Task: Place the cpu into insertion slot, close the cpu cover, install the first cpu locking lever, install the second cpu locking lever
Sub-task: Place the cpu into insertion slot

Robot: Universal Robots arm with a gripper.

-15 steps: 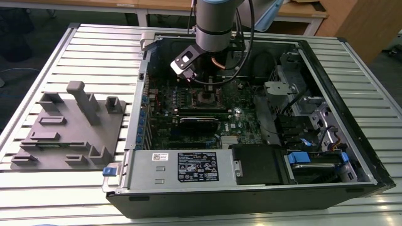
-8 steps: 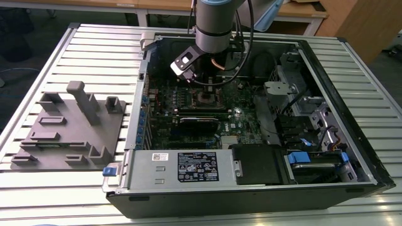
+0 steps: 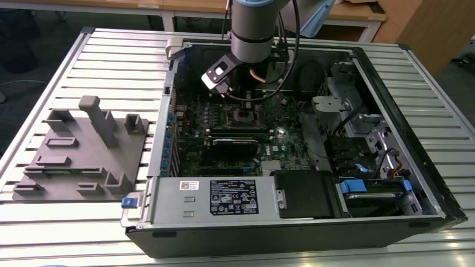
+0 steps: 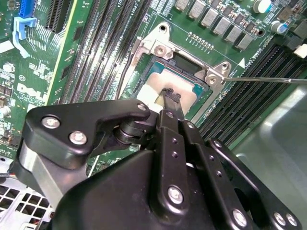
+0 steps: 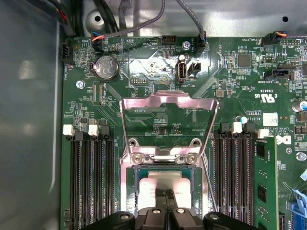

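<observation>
First wrist view: the small flat square silver-grey cpu (image 5: 165,178) lay inside the square black-framed insertion slot (image 5: 137,191) on the green motherboard (image 5: 230,91).
Hand: the black hand (image 5: 166,194) had its fingers clenched together, tips over the chip's top; contact could not be judged.
Cover: the thin dark-silver metal cpu cover (image 5: 168,101) stood swung open, away from the slot.
Levers: one thin wire locking lever (image 4: 268,80) stuck out unlatched in the second wrist view.
Progress: chip apparently seated; cover and both levers left.
</observation>
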